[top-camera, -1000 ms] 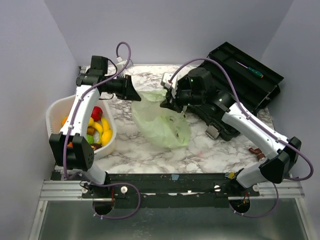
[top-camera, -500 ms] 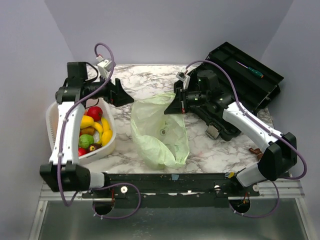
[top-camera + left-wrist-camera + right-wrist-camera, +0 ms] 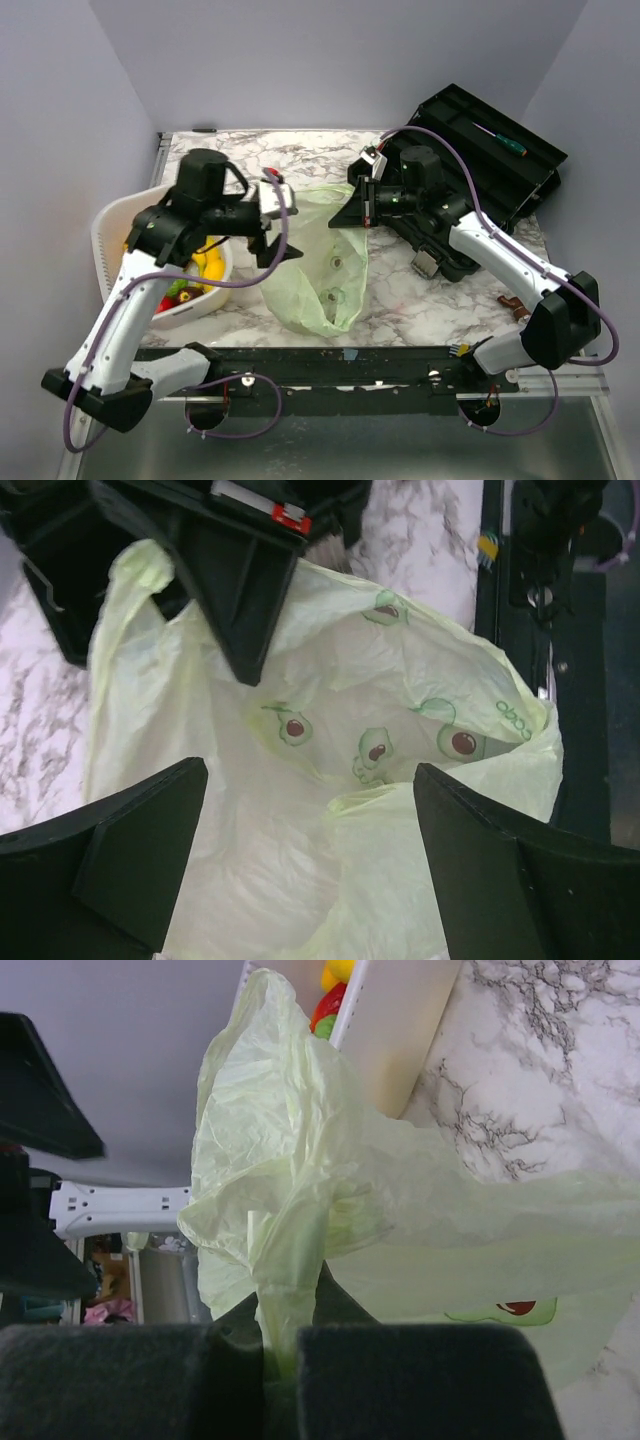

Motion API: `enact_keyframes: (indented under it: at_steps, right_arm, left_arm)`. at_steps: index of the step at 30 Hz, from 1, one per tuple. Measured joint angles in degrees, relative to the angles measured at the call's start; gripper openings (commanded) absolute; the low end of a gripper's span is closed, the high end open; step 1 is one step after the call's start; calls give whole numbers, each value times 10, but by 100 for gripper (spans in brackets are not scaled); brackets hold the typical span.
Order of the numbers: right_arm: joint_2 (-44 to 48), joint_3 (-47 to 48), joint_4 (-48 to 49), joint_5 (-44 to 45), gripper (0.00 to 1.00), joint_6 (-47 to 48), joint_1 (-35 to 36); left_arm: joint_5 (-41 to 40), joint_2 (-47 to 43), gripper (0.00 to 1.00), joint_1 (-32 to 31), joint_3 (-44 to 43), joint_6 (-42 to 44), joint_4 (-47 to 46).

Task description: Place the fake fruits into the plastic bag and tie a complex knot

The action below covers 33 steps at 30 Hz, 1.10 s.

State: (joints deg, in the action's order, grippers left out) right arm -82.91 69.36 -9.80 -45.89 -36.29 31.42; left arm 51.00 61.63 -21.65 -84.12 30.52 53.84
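Plastic bag (image 3: 325,265) lies at the middle of the marble table (image 3: 300,160), its mouth lifted toward 12 o'clock. The right gripper (image 3: 345,215) is clamped shut on the bag's upper rim at about 1 o'clock. In the right wrist view a twisted strip of film is squeezed between the two dark pads (image 3: 420,1380), with no gap between them. The left gripper (image 3: 283,255) hangs over the bag's 9 o'clock edge. Its fingers (image 3: 130,860) are spread wide and hold nothing; whether they brush the film cannot be told.

The left arm hides much of the white basket (image 3: 115,225), which sits at 9 o'clock from the bag. Only a few of the fake fruits (image 3: 195,275) show in it: yellow, red and green. The bag's inside is partly shadowed.

The film is thin, crinkly and translucent pale green, printed with small avocado halves. A black moulded toolbox (image 3: 490,160) sits at 2 o'clock.
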Motion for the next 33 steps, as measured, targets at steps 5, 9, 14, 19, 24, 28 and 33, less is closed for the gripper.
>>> enact_keyframes:
  at_steps: [5, 9, 14, 19, 24, 28, 33]
  right_arm:
    - [1, -1, 4, 0, 1, -10, 0]
    - [3, -1, 3, 2, 1, -8, 0]
    - [10, -1, 0, 4, 1, 3, 0]
    - [10, -5, -1, 4, 1, 4, 0]
    - [10, -8, -1, 4, 1, 9, 0]
    - [10, -8, -2, 4, 1, 22, 0]
    - [10, -10, -8, 17, 1, 46, -1]
  left_arm:
    - [-102, 73, 91, -128, 7, 56, 16]
    - [-167, 104, 96, -186, 61, 128, 36]
    - [-211, 79, 97, -215, 161, 224, 87]
    - [-220, 75, 94, -245, 167, 277, 124]
    - [-228, 77, 75, -271, 192, 313, 138]
    - [-235, 76, 52, -276, 212, 315, 140]
    - [-220, 59, 77, -228, 162, 270, 123]
